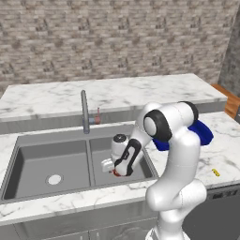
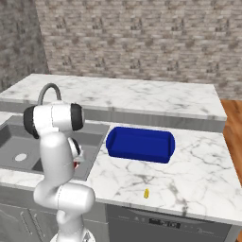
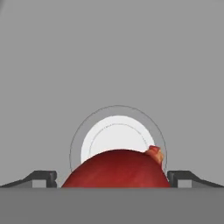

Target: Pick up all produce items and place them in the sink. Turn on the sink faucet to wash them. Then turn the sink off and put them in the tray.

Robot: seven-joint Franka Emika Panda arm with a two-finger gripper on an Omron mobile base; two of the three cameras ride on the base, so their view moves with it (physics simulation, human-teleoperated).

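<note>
The fruit (image 3: pixel 117 169) is a round dark-red thing with a small orange stem nub, and it lies on the grey floor of the sink (image 1: pixel 51 159), in the right-hand bowl as the left base view shows it. In the hand view it sits right in front of the round white drain (image 3: pixel 114 135), covering the drain's lower part. The gripper (image 3: pixel 113 178) is down inside that bowl with its fingers (image 3: pixel 43 177) spread wide, one to each side of the fruit; the fruit fills the space between the tips and is held by them. In the left base view only a sliver of red (image 1: pixel 116 173) shows under the hand, near the bowl's front wall.

The other bowl has its own white drain (image 1: pixel 54 179). The faucet (image 1: pixel 85 112) stands behind the divider between the bowls, with a small lever bearing a reddish mark beside its stem.

To the right of the sink, on the marble counter (image 2: pixel 198 175), lies the blue tray (image 2: pixel 140 143), well apart from the fruit. A small yellow object (image 2: pixel 146 193) lies on the counter near its front edge, in front of the tray. A brick wall (image 2: pixel 142 42) rises behind the raised back ledge.
</note>
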